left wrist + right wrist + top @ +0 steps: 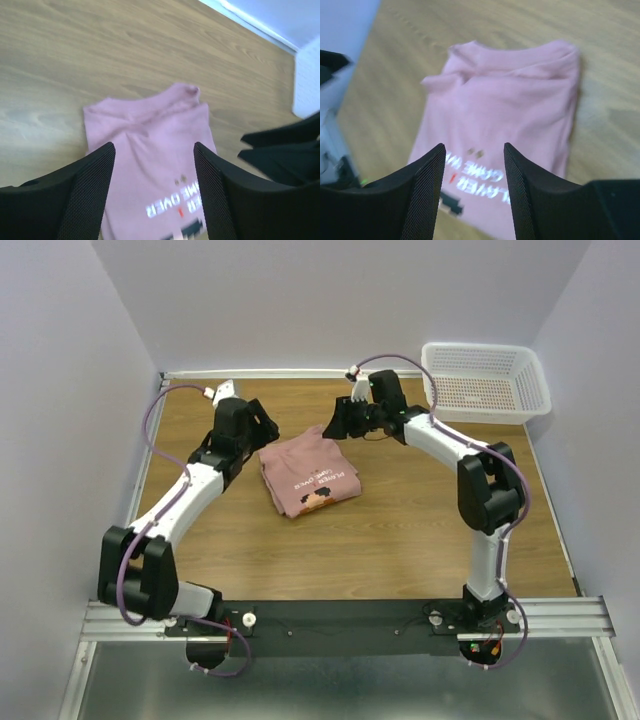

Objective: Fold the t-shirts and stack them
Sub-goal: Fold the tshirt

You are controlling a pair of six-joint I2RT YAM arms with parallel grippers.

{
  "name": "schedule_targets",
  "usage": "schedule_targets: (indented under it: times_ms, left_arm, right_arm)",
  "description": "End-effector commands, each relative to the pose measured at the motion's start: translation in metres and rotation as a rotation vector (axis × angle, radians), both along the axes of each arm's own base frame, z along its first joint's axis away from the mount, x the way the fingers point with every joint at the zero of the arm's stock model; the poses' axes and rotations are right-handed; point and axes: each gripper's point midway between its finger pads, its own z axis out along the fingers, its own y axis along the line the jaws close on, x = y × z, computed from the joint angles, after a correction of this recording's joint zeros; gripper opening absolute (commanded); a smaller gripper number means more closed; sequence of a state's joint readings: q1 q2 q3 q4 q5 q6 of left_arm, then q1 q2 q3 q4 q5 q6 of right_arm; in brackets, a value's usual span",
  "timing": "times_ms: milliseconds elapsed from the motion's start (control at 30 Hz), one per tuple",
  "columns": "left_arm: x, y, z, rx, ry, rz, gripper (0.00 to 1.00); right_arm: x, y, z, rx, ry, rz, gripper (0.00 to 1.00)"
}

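The t-shirt (308,476) lies as a compact folded rectangle near the middle of the wooden surface (400,540), a little toward the far edge, with its printed graphic (318,502) face up at the end nearer the arms. The fold looks finished: the edges are gathered in and no sleeve sticks out, though the far end shows a few soft ridges where the layers overlap. The left gripper (153,150) hovers well above the shirt's far left corner with its fingers spread wide and nothing between them; its wrist view shows the pink cloth lying loose below the gap. The right gripper (473,147) hangs over the far right side, likewise parted and empty, and the cloth beneath it lies flat on the wood. Both sit at the same end of the bundle, most likely because that edge is what a two-handed fold brings over. The white mesh basket (480,347) stands at the far right corner, well apart from the shirt. Only one shirt shows, so there is nothing yet to stack it on.
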State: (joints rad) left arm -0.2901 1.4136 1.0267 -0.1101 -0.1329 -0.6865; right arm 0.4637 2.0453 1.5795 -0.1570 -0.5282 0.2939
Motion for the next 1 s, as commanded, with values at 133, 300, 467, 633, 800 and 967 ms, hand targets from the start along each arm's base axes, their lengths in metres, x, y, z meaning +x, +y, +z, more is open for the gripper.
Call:
schedule_targets:
  times_ms: [133,300,467,633,800,967]
  left_arm:
    - [-0.101,-0.036,-0.072,-0.182,0.224,-0.136,0.74]
    - [-0.128,-0.075,-0.064,-0.265,0.223,-0.224,0.64]
    - [-0.137,-0.118,-0.056,-0.335,0.237,-0.312,0.52]
    - [-0.132,-0.131,-0.064,-0.340,0.261,-0.293,0.42]
    - [-0.126,-0.114,-0.103,-0.285,0.329,-0.197,0.33]
    - [-0.137,-0.096,-0.159,-0.242,0.447,-0.150,0.29]
  right_arm:
    - [-0.089,0.006,0.006,0.145,0.205,0.223,0.59]
    - [-0.109,0.001,0.001,0.164,0.250,0.255,0.59]
    - [-0.114,0.000,-0.019,0.158,0.303,0.256,0.57]
    - [-0.112,-0.002,-0.030,0.160,0.323,0.242,0.55]
    - [-0.109,-0.007,-0.052,0.151,0.363,0.219,0.53]
    - [-0.104,-0.019,-0.079,0.139,0.408,0.178,0.52]
